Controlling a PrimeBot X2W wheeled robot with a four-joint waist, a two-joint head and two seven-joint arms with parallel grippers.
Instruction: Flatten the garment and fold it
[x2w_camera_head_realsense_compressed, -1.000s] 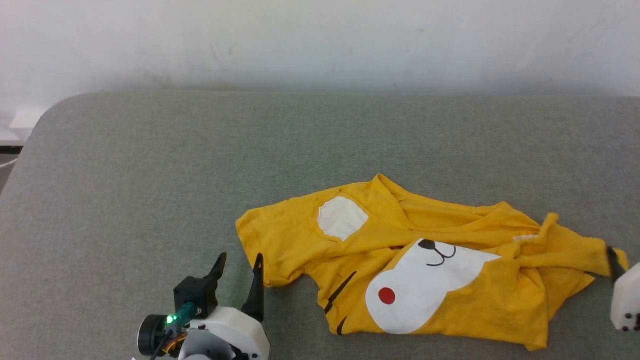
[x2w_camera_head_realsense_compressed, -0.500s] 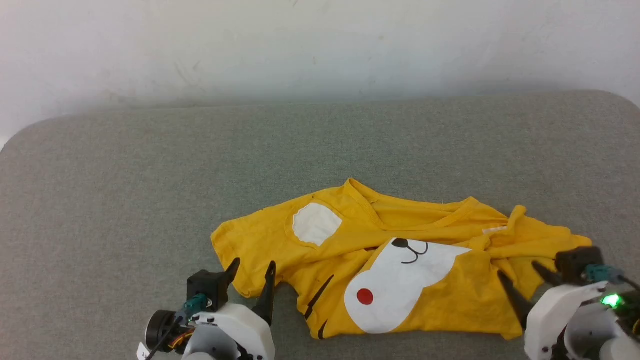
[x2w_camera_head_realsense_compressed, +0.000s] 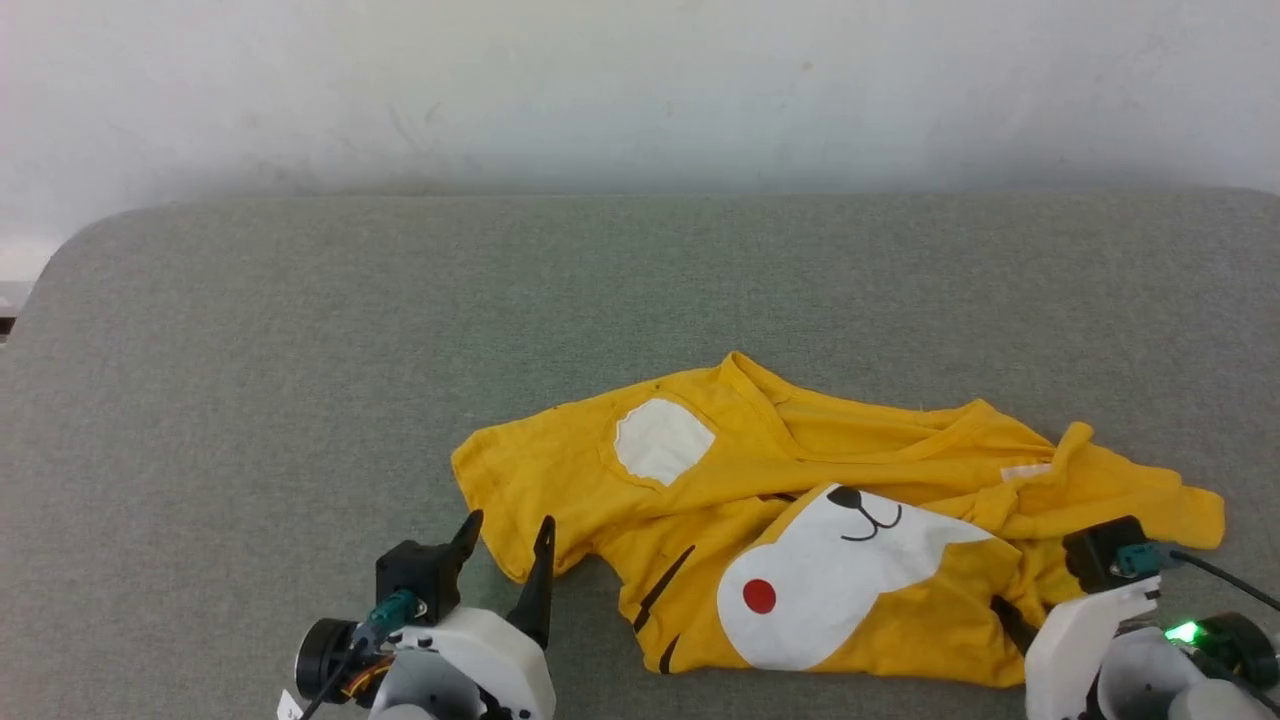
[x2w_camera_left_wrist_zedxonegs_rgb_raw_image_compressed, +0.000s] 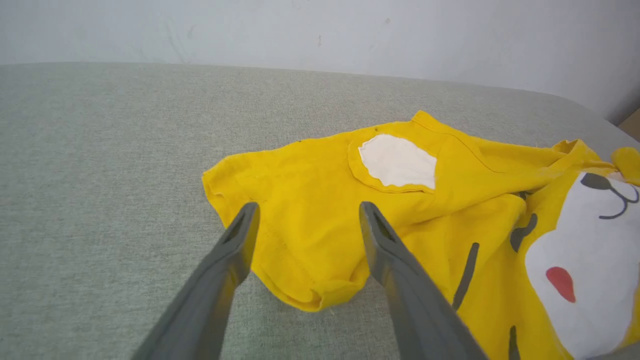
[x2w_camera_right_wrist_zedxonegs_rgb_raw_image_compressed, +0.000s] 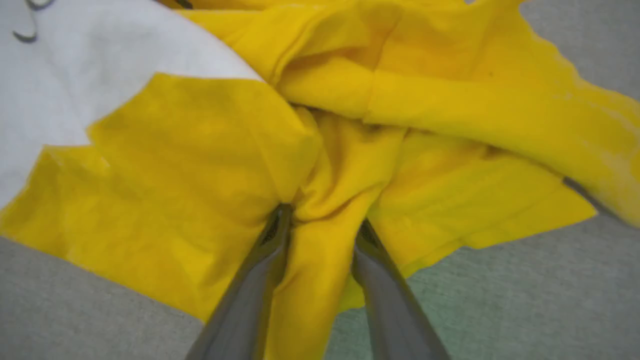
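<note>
Shirt (x2w_camera_head_realsense_compressed: 830, 470) crumpled on grey table (x2w_camera_head_realsense_compressed: 300, 350), near front edge. Head view: left gripper (x2w_camera_head_realsense_compressed: 508, 524) open, empty, beside sleeve (x2w_camera_head_realsense_compressed: 500, 480). Left wrist view: sleeve hem beyond spread fingers. Right wrist view: right gripper (x2w_camera_right_wrist_zedxonegs_rgb_raw_image_compressed: 322, 217) flanks bunched fold, touching both sides; clamped or not, cannot tell.

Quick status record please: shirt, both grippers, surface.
garment: yellow T-shirt, crumpled, face print up, not yet flattened
left gripper: open, at the sleeve on the robot's left, holding nothing
right gripper: fingers either side of a bunched fold near the shirt's right edge; whether it is clamped is unclear
surface: grey cloth-covered table
</note>
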